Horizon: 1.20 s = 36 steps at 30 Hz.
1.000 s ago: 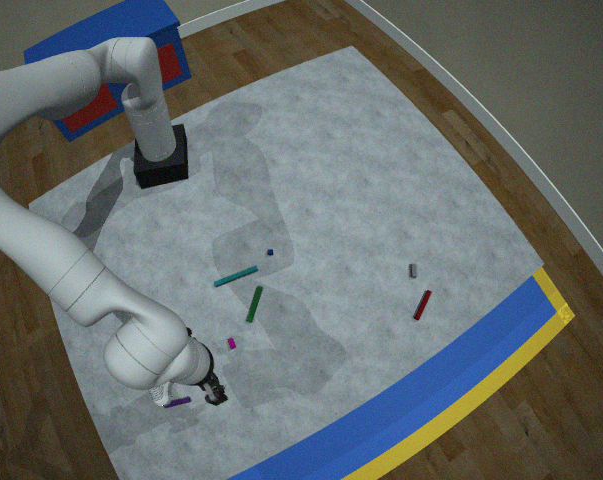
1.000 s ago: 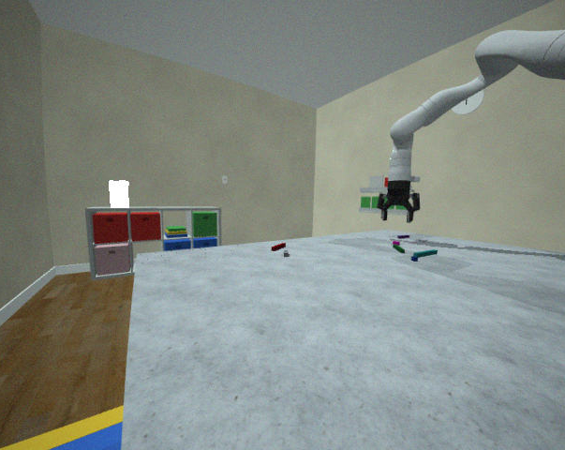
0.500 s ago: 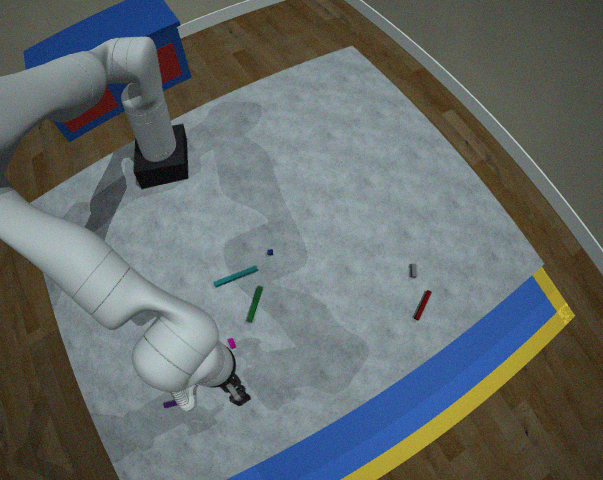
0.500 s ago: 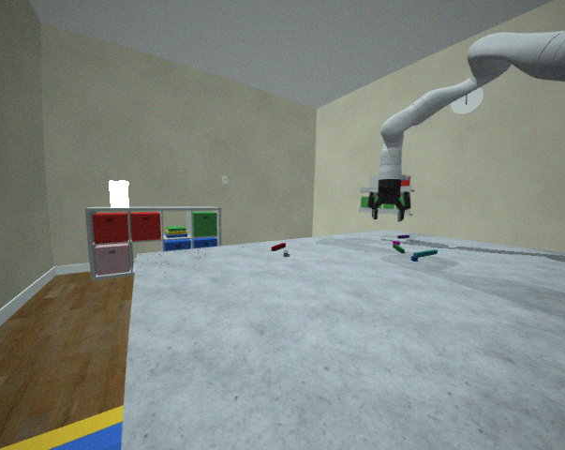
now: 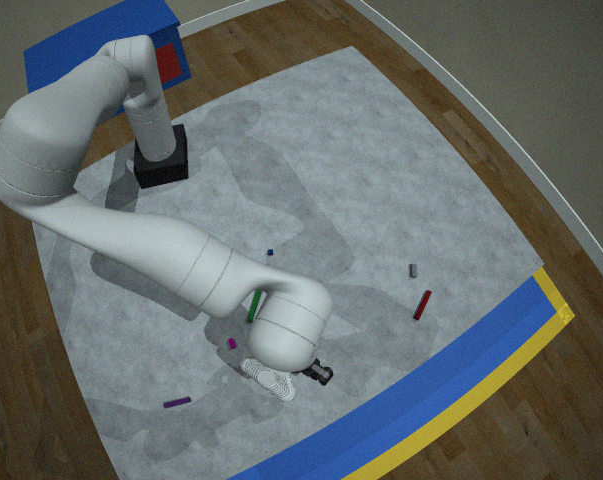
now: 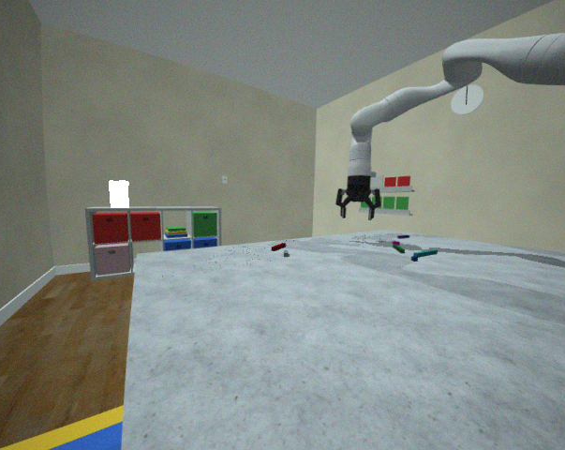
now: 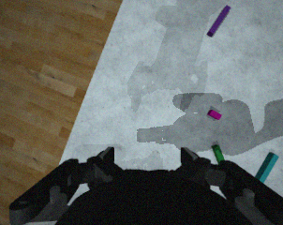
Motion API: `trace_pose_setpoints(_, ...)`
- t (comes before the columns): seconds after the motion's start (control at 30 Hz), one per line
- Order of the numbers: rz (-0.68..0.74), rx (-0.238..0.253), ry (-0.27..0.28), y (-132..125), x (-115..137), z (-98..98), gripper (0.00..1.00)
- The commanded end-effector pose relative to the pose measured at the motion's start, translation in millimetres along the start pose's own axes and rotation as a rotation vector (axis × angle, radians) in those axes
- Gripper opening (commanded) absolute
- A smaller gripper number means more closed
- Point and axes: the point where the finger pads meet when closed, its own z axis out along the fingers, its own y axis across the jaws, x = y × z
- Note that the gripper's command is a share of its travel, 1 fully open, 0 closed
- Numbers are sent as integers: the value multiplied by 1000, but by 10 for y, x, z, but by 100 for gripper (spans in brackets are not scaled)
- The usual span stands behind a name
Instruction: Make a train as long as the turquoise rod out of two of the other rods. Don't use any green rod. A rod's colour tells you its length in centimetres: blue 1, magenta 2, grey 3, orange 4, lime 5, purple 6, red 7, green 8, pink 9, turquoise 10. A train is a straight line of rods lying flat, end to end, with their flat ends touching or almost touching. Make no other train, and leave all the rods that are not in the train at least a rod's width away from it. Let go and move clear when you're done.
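My gripper [image 5: 322, 373] [image 6: 357, 208] [image 7: 147, 154] is open and empty, and hangs high above the grey mat [image 5: 342, 170] [image 6: 320, 338]. In the wrist view a magenta rod [image 7: 215, 114] [image 5: 231, 343] [image 6: 395, 242], a green rod [image 7: 217, 153] [image 5: 254, 305] [image 6: 398, 248] and the turquoise rod [image 7: 266, 167] [image 6: 425, 253] lie ahead to the right. A purple rod [image 7: 218, 21] [image 5: 176, 401] [image 6: 403, 236] lies farther off. The arm hides the turquoise rod in the top view. A red rod [image 5: 421, 304] [image 6: 277, 246] and a grey rod [image 5: 413, 269] [image 6: 286, 253] lie close together, well apart from the others. A small blue rod [image 5: 269, 252] [image 6: 414, 258] lies close to one end of the turquoise rod.
The robot's dark base [image 5: 160, 165] stands at the mat's far edge beside a blue box [image 5: 110, 25]. A blue band [image 5: 446, 361] and a yellow band [image 5: 477, 397] run along one mat edge. Wooden floor [image 7: 38, 70] borders the mat. A shelf [image 6: 151, 237] stands by the wall.
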Motion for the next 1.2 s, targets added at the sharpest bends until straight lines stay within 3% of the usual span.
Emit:
trace_pose_setpoints(0.0,-70,0,-6,-205,-367,24,100)
trace_pose_setpoints(0.17,-161,1,-6,-405,-770,10,100)
trace_pose_setpoints(0.23,-161,1,-6,-405,-770,10,100)
trace_pose_setpoints(0.27,-207,2,-7,-493,-979,2,100)
trace_pose_setpoints(0.6,-376,2,-11,-743,-1811,-27,100)
trace_pose_setpoints(0.73,-443,2,-13,-806,-2159,-39,100)
trace_pose_setpoints(0.8,-443,2,-13,-806,-2159,-39,100)
trace_pose_setpoints(0.87,-501,1,-16,-841,-2461,-50,100)
trace_pose_setpoints(1.17,-617,-2,-22,-860,-3089,-72,100)
